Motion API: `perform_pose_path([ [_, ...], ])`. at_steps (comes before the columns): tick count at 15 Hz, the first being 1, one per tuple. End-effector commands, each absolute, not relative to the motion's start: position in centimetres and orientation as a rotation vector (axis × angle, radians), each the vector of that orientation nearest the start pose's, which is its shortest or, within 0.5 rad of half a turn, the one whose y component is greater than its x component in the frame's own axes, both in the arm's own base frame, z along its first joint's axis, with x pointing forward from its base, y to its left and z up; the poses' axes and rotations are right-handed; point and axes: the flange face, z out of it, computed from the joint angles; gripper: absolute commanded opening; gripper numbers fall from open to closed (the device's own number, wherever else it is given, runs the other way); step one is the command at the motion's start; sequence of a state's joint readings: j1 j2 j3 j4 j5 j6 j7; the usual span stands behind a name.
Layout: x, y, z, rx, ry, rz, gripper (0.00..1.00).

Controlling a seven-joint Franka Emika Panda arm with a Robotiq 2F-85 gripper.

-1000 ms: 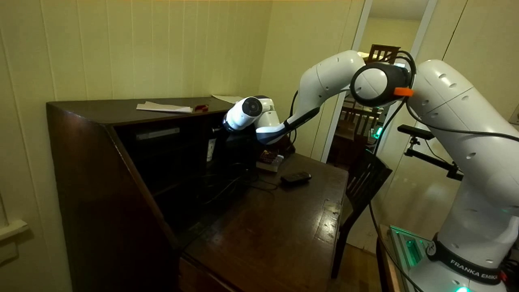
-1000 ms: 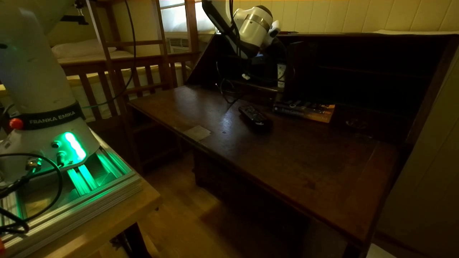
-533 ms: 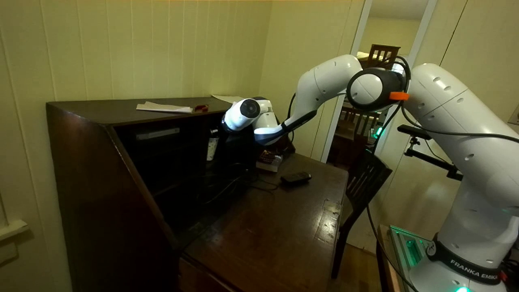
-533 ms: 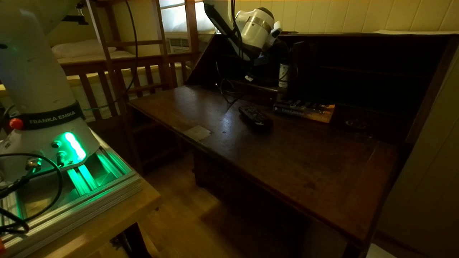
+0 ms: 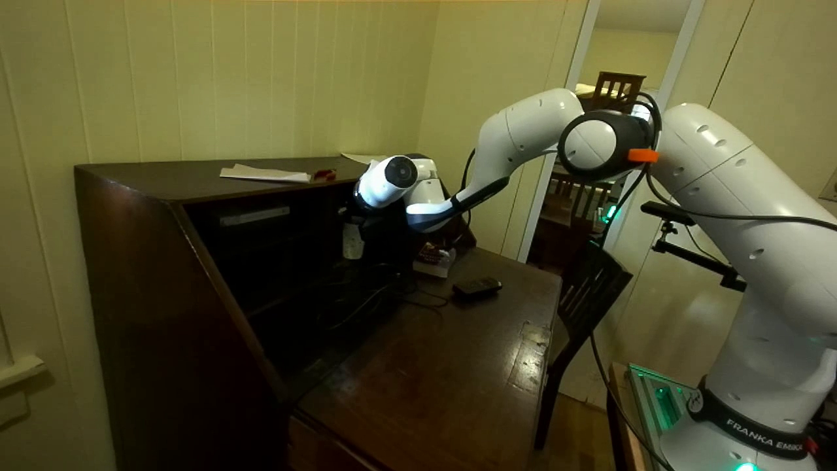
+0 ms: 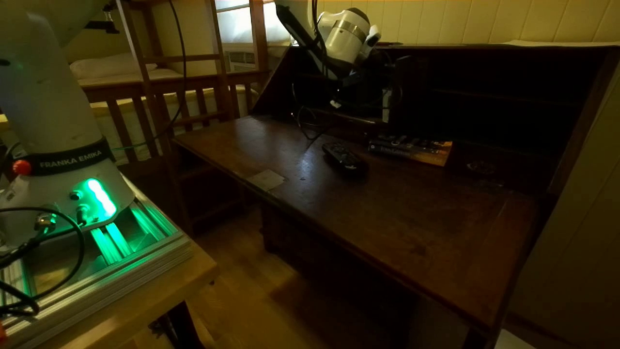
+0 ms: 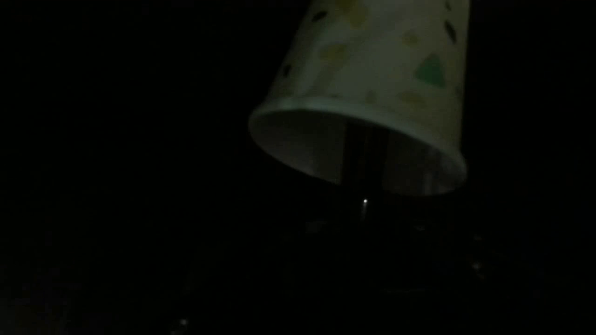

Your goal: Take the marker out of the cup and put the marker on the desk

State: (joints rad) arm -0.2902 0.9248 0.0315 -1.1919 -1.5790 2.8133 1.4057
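One white paper cup (image 7: 386,60) with yellow, black and green bits takes up much of the top of the wrist view, and its far end is cut off by the edge. We look into its round mouth, where a dark stick-like shape (image 7: 365,153) goes in, its tip hidden by the cup's near wall. It is too black for us to say if it is the marker or part of the gripper (image 5: 359,222). The fingers are closing and no longer spread wide, but we cannot tell if they are pinching something. In an exterior view we find the cup as a pale patch (image 5: 353,243) inside the dark middle of the brown secretary desk (image 5: 425,386), just below the gripper, and what is under it is lost in the black. In an exterior view we get only a thin strip of the cup (image 6: 386,105). A black remote control (image 6: 343,156) and a book (image 6: 411,151) lie on the desk's flat top; we cannot read the book's title.
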Motion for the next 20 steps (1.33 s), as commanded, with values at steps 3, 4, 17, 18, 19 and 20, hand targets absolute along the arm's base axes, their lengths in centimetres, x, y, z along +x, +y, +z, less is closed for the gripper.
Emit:
perform_pose_path([
  [3,73.5,-13.9,29.0,-3.238,0.379,-1.492,0.05],
  [4,72.8,-13.6,29.5,-3.241,0.368,-1.477,0.05],
  [17,66.0,-12.2,35.6,-3.276,0.297,-1.485,0.05],
  [18,65.4,-12.4,36.5,-3.277,0.288,-1.503,0.05],
  [19,64.8,-12.5,37.4,-3.273,0.284,-1.512,0.05],
  [20,64.1,-12.6,38.1,-3.268,0.269,-1.509,0.05],
])
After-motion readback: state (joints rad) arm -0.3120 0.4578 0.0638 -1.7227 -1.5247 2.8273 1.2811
